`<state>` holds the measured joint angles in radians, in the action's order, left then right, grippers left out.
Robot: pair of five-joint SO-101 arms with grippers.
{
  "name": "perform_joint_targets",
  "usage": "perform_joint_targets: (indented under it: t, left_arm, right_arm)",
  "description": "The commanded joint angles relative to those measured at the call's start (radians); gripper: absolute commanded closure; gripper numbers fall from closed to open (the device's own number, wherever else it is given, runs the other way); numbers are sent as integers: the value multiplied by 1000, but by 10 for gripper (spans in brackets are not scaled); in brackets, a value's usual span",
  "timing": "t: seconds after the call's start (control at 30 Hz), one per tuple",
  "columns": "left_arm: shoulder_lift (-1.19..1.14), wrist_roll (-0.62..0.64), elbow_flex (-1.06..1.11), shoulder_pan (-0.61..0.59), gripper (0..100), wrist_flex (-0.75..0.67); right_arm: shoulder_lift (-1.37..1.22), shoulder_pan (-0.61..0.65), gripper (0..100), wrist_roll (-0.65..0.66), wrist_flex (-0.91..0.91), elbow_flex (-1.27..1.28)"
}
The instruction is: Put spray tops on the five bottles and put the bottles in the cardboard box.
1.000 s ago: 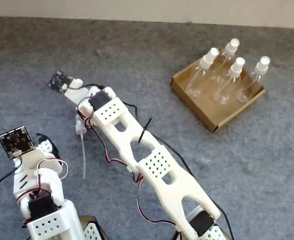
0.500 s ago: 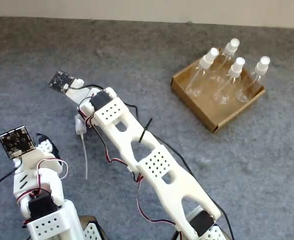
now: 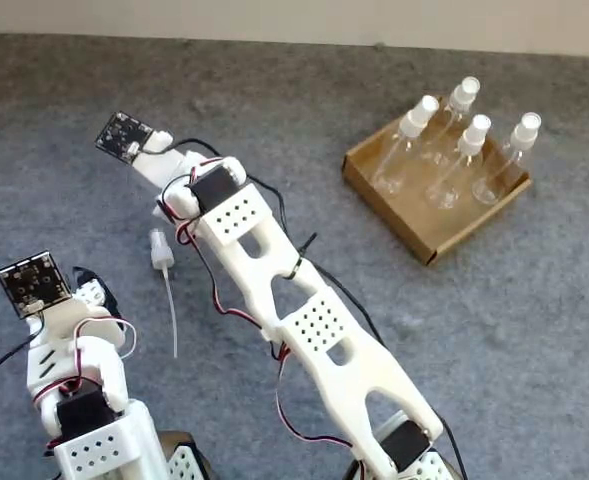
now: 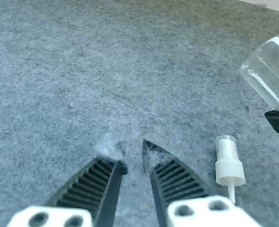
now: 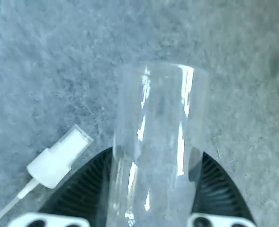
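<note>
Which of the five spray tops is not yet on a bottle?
The spray top lying loose on the table, its tube bare; the other four sit on bottles in the cardboard box.

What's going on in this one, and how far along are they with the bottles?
The right gripper is shut on a clear bottle that has no top on it. A loose spray top lies on the grey table close by. The left gripper hovers low near that top, slightly open and empty. Four capped bottles already sit in the cardboard box.
</note>
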<state>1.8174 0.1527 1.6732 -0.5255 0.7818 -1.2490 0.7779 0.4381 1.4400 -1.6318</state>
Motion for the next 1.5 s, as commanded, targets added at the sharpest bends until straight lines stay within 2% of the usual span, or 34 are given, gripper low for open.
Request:
perform_joint_targets:
  t: [0.0, 0.33, 0.67, 1.1, 1.27, 1.47]
  left_arm:
    - [7, -11, 19, 19, 993, 3]
    - [7, -11, 19, 19, 993, 3]
    - [7, -11, 19, 19, 993, 3]
    - [7, -11, 19, 19, 993, 3]
    - [7, -11, 19, 18, 993, 3]
    - [7, -11, 19, 18, 993, 3]
  right_arm:
    - [117, -39, 850, 5, 59, -143]
    - [409, -76, 849, 6, 314, -143]
    - [478, -245, 849, 6, 325, -143]
    - [473, -249, 850, 8, 328, -140]
    - [475, -249, 850, 172, 328, -140]
    - [479, -245, 850, 178, 329, -140]
